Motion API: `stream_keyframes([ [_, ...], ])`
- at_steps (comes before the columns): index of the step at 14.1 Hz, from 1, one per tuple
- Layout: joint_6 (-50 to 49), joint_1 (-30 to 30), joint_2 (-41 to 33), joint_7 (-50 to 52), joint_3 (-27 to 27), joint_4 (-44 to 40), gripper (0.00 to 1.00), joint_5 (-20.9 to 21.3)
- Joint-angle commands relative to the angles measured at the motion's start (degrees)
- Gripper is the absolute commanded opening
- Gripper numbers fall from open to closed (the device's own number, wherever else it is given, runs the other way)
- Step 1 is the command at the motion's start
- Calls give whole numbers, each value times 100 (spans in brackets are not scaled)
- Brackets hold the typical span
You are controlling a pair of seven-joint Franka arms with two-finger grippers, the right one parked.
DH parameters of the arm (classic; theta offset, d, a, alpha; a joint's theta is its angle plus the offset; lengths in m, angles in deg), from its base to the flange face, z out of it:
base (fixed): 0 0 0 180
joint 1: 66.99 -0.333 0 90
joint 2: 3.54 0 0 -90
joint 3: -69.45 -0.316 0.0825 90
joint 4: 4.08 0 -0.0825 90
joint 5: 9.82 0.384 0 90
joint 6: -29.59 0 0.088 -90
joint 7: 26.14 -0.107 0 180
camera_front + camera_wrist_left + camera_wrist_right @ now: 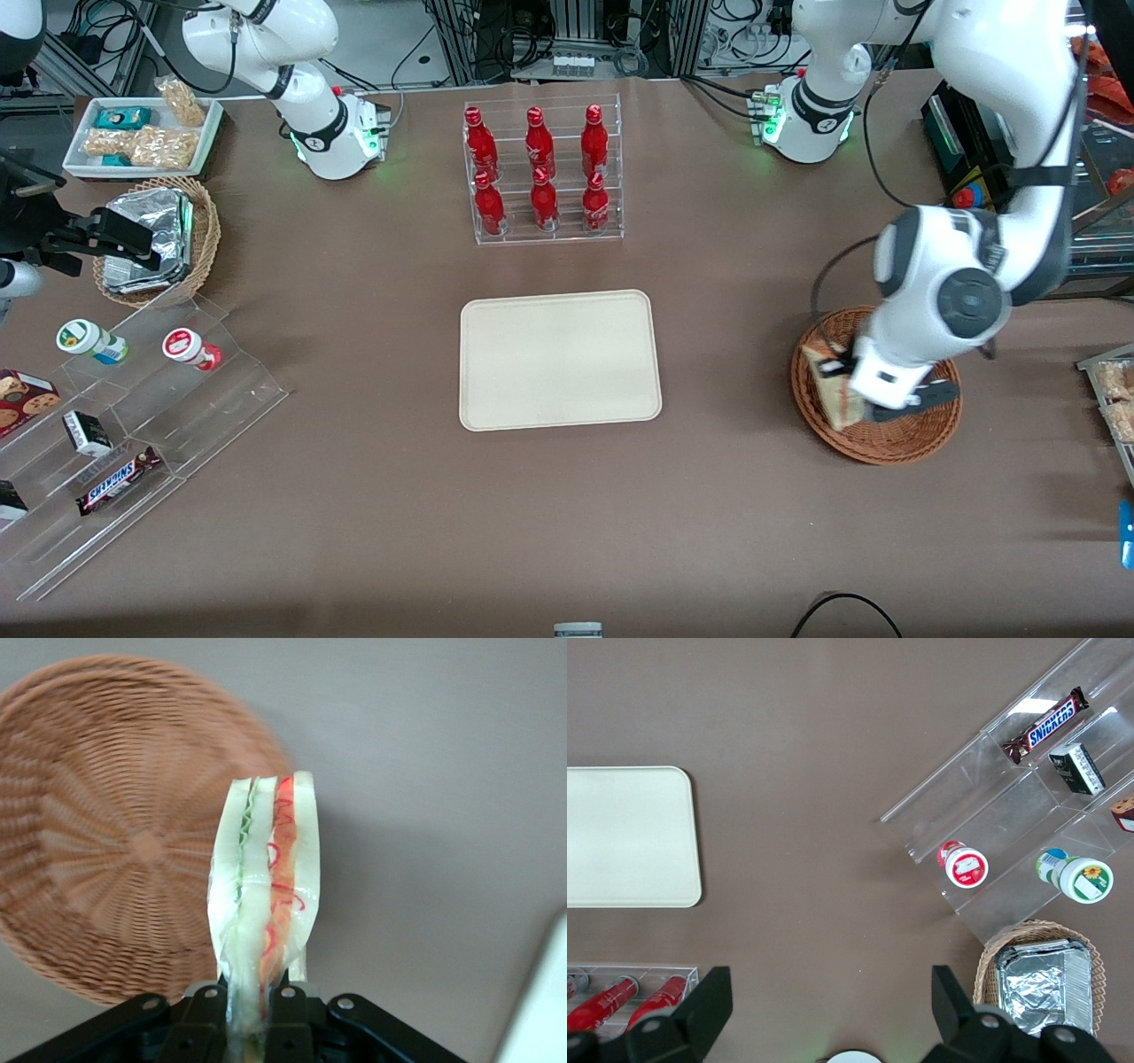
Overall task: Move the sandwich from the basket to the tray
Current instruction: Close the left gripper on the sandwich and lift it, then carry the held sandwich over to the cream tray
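Note:
The sandwich [266, 877], a white bread wedge in clear wrap with green and red-orange filling, stands on edge between my left gripper's [251, 1010] jaws, which are shut on its lower end. In the front view the gripper [858, 394] hangs over the reddish-brown wicker basket [895, 447], at the basket's side toward the tray, and the sandwich [831, 383] shows beside the hand. The basket [106, 842] holds nothing else that I can see. The cream tray [560, 359] lies flat and bare at the table's middle, toward the parked arm's end from the basket.
A clear rack of red bottles [542, 173] stands farther from the front camera than the tray. At the parked arm's end are a stepped acrylic shelf [177, 416] with snacks, a smaller wicker basket of foil packets [155, 239] and a white snack tray [146, 133].

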Motion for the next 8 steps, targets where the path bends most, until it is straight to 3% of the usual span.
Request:
stream_keyframes([
  [1,-80,670,236,-15,-62,-274,0,40],
  [4,-71,1470,824,765,-54,-993,0,-302],
  [8,8,2341,1686,1793,-54,-1977,0,-338],
])
